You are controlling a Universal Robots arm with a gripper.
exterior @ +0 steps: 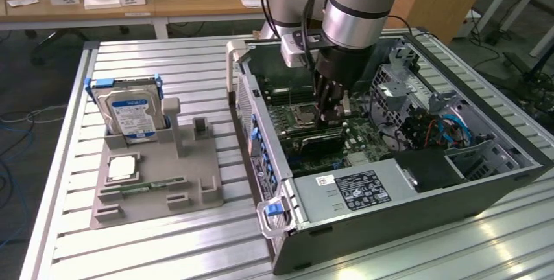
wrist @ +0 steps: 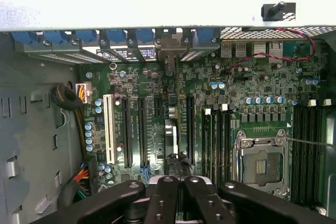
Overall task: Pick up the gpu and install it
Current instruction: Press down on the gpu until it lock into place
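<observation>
1. End effector (exterior: 329,115) down inside the open PC case (exterior: 484,183), right over the motherboard (wrist: 247,85).
2. Gpu (exterior: 316,142) standing on edge just under it, apparently pinched between narrow fingers (wrist: 163,198).
3. Contact itself hard to make out; gpu's lower edge hidden.

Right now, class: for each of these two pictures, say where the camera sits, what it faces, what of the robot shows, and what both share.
Exterior view: off the arm, raised, looking down across the slatted table at the open computer case; the arm reaches into the case, and the gpu stands on the motherboard beneath it.
Wrist view: on the wrist, facing down onto the motherboard; the claw shows as dark linkages.
Shared: the motherboard, its CPU socket and the case's interior.
</observation>
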